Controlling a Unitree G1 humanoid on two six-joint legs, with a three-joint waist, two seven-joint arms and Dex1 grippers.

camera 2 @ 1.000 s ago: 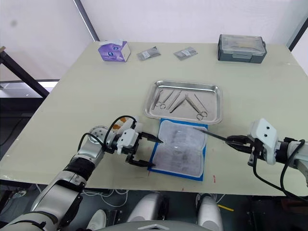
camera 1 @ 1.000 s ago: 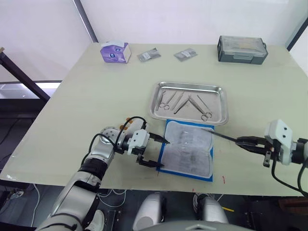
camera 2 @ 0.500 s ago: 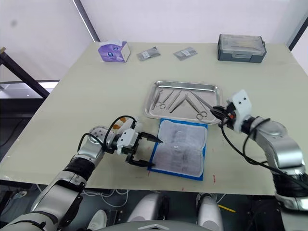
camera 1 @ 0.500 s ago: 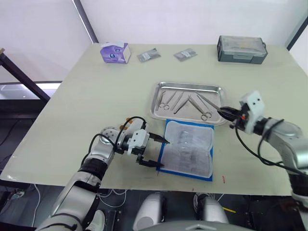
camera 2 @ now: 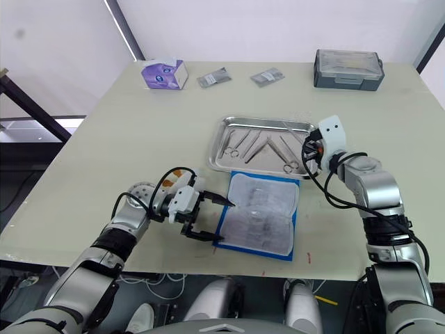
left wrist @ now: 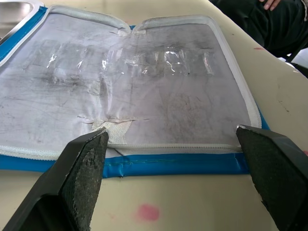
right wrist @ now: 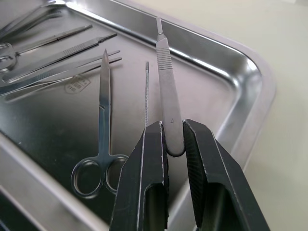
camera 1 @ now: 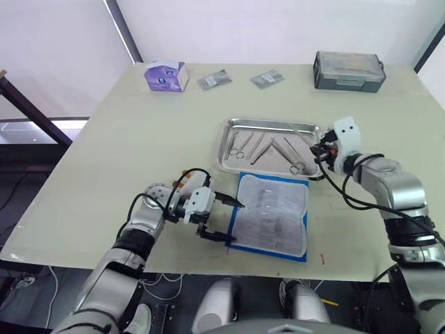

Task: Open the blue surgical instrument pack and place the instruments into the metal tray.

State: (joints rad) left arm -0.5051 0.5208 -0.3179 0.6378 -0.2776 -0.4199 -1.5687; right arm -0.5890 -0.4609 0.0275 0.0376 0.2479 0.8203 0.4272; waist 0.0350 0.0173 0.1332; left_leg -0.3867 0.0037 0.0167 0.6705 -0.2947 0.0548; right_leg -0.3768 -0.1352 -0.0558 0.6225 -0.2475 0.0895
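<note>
The blue surgical instrument pack lies open near the table's front edge, its pale lining facing up. My left gripper is open at the pack's left edge, its fingers spread along that edge. Just behind the pack is the metal tray, which holds several instruments, among them ring-handled scissors. My right gripper hovers over the tray's right end, shut on a slim flat metal handle that points into the tray.
A grey lidded box stands at the back right and a purple tissue box at the back left. Two small packets lie between them. Someone in dark clothing sits beyond the table's front right corner.
My right arm has swung from the table's front right up to the tray's right end, carrying the slim instrument. The left gripper and the pack have stayed put.
</note>
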